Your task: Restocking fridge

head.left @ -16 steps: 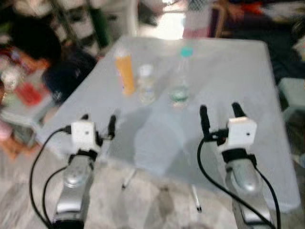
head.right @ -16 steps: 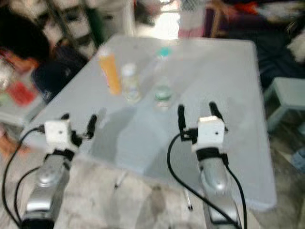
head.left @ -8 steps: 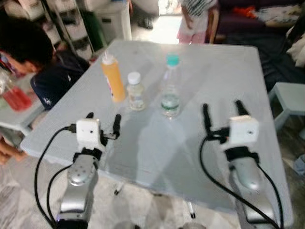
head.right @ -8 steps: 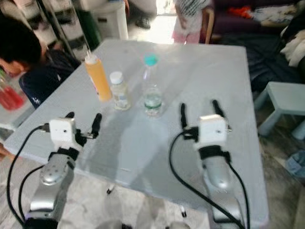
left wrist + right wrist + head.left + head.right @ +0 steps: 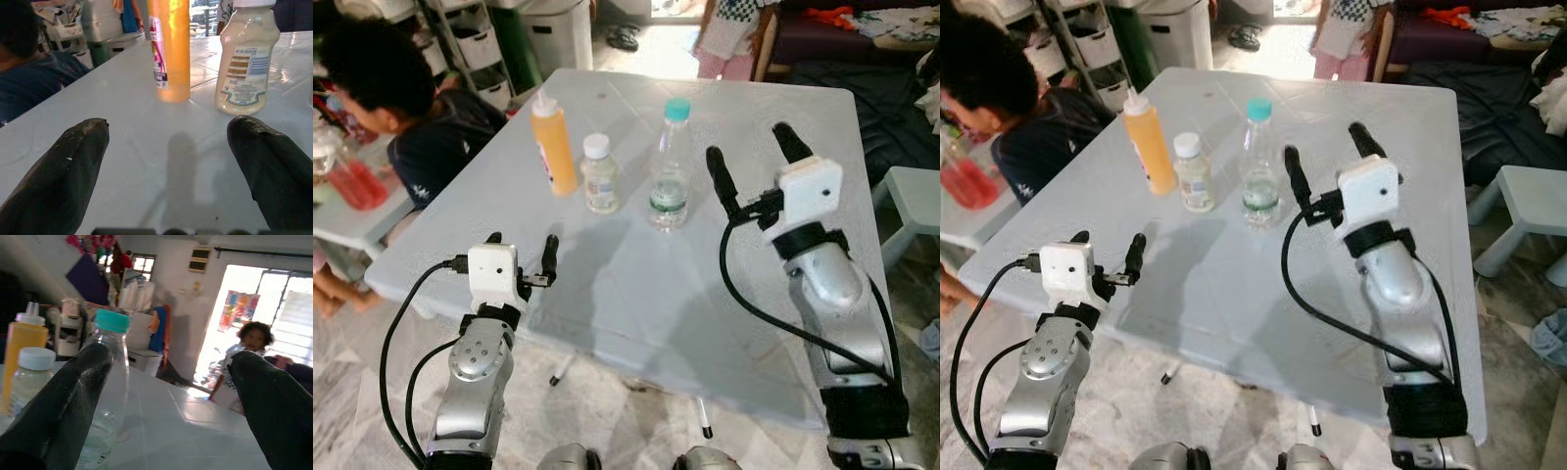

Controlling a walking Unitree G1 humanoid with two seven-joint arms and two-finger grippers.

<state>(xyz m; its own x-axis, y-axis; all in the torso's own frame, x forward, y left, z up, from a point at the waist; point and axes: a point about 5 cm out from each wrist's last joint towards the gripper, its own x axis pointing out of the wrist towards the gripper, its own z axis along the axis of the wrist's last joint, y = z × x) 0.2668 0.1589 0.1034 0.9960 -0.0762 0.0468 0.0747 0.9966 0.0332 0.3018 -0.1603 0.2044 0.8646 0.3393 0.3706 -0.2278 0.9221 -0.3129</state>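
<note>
Grey worktop [image 5: 773, 323] in a cluttered room, a person seated at its left. Water bottle [image 5: 672, 166], small jar [image 5: 600, 176] and orange bottle [image 5: 553, 143] stand in a row. Right gripper [image 5: 751, 166] raised just beside the water bottle, jaws apart; left gripper [image 5: 520, 253] low near the front edge, jaws apart. Risk: the nearer right finger clips the tall bottle and topples it.

Orange bottle [image 5: 169, 49] top cut off in left wrist view, small bottle [image 5: 246, 63] label print unreadable

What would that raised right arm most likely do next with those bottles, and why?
Probably shift the right tool a little toward its left, to bring its open fingers around the clear bottle with the teal cap. That bottle stands upright just beside the tool's left finger, nearer than the small white-capped bottle or the orange bottle.
</note>
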